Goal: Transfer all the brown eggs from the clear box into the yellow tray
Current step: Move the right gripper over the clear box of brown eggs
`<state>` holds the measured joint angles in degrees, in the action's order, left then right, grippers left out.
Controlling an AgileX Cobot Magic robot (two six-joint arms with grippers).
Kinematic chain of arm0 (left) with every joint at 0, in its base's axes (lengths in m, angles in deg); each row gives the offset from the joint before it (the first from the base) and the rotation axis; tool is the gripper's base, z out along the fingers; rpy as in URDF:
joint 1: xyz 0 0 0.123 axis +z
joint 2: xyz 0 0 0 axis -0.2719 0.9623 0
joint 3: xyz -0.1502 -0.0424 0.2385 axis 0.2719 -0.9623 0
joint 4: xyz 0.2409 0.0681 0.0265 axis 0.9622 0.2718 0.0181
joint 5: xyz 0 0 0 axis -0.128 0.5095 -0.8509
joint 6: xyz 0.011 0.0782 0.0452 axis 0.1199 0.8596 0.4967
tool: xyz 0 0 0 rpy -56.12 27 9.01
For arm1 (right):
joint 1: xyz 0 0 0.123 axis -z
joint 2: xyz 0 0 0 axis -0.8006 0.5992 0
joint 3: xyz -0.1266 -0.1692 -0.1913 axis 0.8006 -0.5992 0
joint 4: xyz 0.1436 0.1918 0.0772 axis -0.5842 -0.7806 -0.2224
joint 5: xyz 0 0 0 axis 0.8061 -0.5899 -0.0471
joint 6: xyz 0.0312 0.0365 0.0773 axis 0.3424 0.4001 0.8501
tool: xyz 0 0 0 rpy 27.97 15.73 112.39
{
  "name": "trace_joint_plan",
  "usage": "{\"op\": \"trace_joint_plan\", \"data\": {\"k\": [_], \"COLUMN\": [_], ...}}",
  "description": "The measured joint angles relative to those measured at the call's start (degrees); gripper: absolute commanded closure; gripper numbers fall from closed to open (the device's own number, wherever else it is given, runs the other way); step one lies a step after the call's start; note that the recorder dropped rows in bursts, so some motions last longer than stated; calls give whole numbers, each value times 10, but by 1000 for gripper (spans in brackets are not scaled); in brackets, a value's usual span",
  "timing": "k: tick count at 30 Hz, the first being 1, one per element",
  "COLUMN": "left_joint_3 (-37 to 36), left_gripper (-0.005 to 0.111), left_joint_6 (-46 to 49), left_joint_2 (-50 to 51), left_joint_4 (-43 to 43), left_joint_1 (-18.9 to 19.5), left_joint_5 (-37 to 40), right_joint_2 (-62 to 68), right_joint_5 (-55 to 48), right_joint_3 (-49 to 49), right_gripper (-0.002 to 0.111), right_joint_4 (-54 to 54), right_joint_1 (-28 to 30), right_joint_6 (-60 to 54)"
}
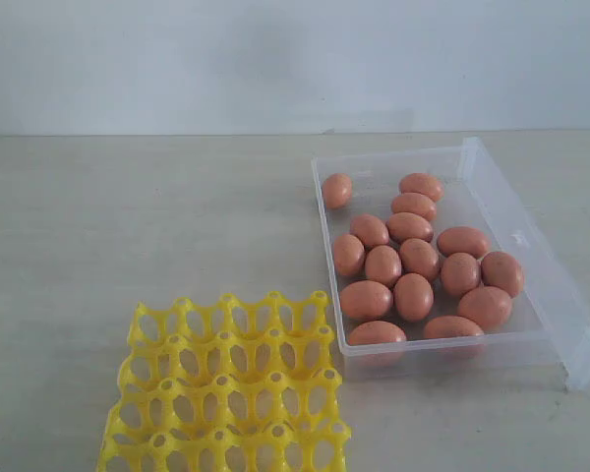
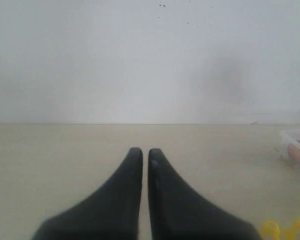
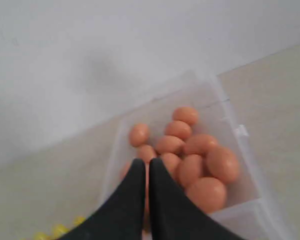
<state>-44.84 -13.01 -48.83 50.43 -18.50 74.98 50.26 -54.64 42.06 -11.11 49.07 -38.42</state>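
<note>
brown eggs [image 1: 413, 296] inside clear box [image 1: 516, 350]

Found brown eggs [image 3: 206, 192] packed tight ahead of the right gripper [image 3: 146, 162], fenced by clear box [image 3: 230, 112] walls; open table [image 2: 65, 150] before left gripper [image 2: 145, 151].

Eggs [image 1: 413, 295] lie in the box [image 1: 477, 202] — tray [image 1: 275, 377] sits front-left of it, apart.
</note>
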Motion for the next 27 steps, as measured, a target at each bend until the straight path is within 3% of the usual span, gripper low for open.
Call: {"op": "trace_joint_plan", "data": {"k": [6, 8, 9, 10, 11, 14, 18, 20, 23, 27], "left_joint_3": [0, 0, 0, 0, 0, 0, 0, 0, 0, 0], "left_gripper": [103, 103, 103, 103, 103, 103, 103, 103, 103, 103], "left_joint_6": [0, 0, 0, 0, 0, 0, 0, 0, 0, 0], "left_joint_2": [0, 0, 0, 0, 0, 0, 0, 0, 0, 0], "left_joint_4": [0, 0, 0, 0, 0, 0, 0, 0, 0, 0], "left_joint_1": [0, 0, 0, 0, 0, 0, 0, 0, 0, 0], "left_joint_5": [0, 0, 0, 0, 0, 0, 0, 0, 0, 0], "right_joint_2": [0, -1, 5, 17, 76, 300, 678, 819, 917, 998], "right_joint_5": [86, 250, 333, 348, 344, 172, -325, -505, -579, -592], "right_joint_3": [0, 3, 39, 65, 141, 324, 616, 747, 855, 910], "right_gripper": [109, 109, 109, 109, 109, 109, 109, 109, 106, 83], "right_joint_4": [-108, -116, -138, -148, -162, -164, -88, -47, -36, 4], "right_joint_1": [0, 0, 0, 0, 0, 0, 1, 1, 1, 1], "right_joint_6": [42, 52, 15, -15, -118, -317, -435, -448, -450, -478]}}
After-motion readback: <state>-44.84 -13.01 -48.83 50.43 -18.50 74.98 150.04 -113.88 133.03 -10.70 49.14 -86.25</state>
